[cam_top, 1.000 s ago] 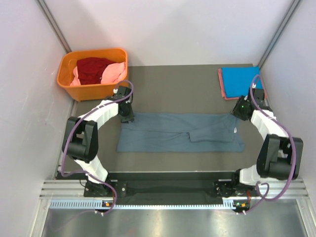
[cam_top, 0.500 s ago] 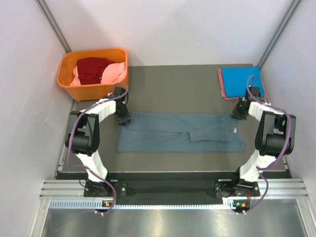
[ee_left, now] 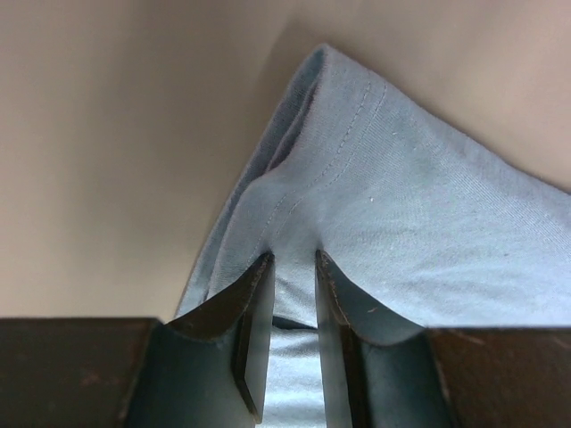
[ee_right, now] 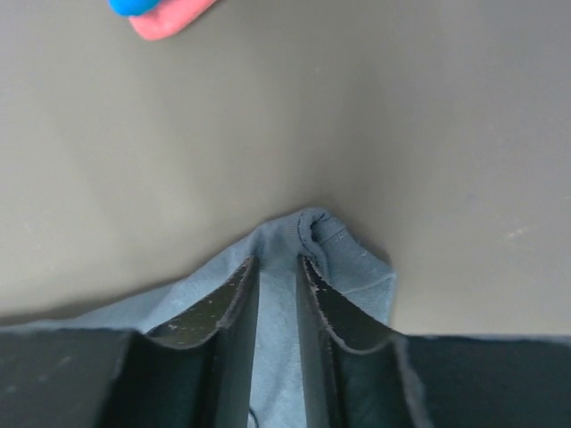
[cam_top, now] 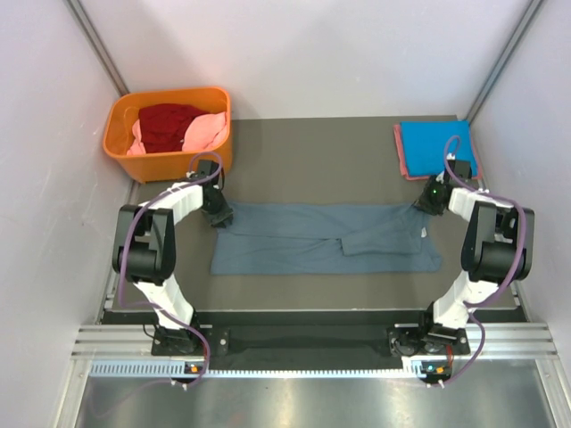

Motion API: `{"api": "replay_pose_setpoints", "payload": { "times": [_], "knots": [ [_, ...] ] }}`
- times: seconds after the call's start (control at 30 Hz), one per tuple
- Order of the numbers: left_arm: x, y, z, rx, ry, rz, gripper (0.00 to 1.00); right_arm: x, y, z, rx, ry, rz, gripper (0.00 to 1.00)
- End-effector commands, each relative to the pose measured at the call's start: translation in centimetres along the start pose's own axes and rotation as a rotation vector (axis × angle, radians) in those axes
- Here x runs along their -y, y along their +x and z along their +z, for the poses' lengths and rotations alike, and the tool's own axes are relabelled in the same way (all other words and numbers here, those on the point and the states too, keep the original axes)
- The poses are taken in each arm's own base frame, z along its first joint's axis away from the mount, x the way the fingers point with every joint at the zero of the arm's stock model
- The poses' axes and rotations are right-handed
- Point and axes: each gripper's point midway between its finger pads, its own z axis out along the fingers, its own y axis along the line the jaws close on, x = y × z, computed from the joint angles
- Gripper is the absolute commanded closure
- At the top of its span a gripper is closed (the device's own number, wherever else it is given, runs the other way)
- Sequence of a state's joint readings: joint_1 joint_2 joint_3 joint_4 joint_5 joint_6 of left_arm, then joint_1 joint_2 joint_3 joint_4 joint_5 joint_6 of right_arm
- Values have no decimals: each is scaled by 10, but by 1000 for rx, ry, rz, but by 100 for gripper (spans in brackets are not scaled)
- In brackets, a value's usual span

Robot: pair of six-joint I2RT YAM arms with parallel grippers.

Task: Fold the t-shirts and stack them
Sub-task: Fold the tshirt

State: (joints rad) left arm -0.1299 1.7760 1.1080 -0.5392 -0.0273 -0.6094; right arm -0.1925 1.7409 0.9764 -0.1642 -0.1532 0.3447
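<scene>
A slate grey-blue t-shirt (cam_top: 321, 239) lies half folded as a wide band across the table's middle. My left gripper (cam_top: 217, 214) is part open over its far left corner; in the left wrist view the cloth (ee_left: 401, 205) lies beneath the parted fingers (ee_left: 254, 294). My right gripper (cam_top: 428, 201) is part open at its far right corner; in the right wrist view the bunched corner (ee_right: 312, 236) sits between the fingers (ee_right: 236, 294). A bright blue t-shirt (cam_top: 435, 146) lies folded on a salmon-red one (cam_top: 401, 153) at the far right.
An orange basket (cam_top: 125, 147) at the far left holds a dark red tee (cam_top: 167, 125) and a pink one (cam_top: 207, 132). White walls close in the sides and the back. The blue and salmon stack's corner shows in the right wrist view (ee_right: 165, 13).
Both grippers have moved down at the grey-blue shirt's far corners. The shirt's far edge lies about where it was.
</scene>
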Motion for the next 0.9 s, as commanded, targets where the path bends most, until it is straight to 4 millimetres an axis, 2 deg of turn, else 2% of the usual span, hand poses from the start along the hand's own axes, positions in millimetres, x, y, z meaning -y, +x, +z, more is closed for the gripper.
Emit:
{"api": "replay_pose_setpoints", "payload": {
  "times": [0.0,0.07,0.13,0.27,0.37,0.47,0.6,0.73,0.87],
  "knots": [
    [-47,17,9,-66,-151,19,69,-18,-8,-12,-5,-68,-33,75],
    [-34,10,-2,-47,-78,52,67,-25,-21,-26,27,-82,-56,74],
    [-19,-4,-20,-8,-14,73,62,-27,-25,-37,42,-85,-71,73],
    [-6,-34,-53,83,20,123,58,-33,-31,-50,58,-99,-84,72],
    [-7,-46,-63,138,12,153,55,-34,-30,-52,53,-103,-84,71],
    [0,-49,-57,147,65,198,53,-34,-31,-55,53,-99,-91,70],
    [10,-48,-41,107,105,235,52,-35,-35,-59,64,-99,-91,69],
    [7,-53,-31,111,94,239,54,-39,-39,-63,72,-111,-100,69],
    [2,-56,-24,106,64,234,56,-34,-38,-64,72,-90,-112,69]
  ]
}}
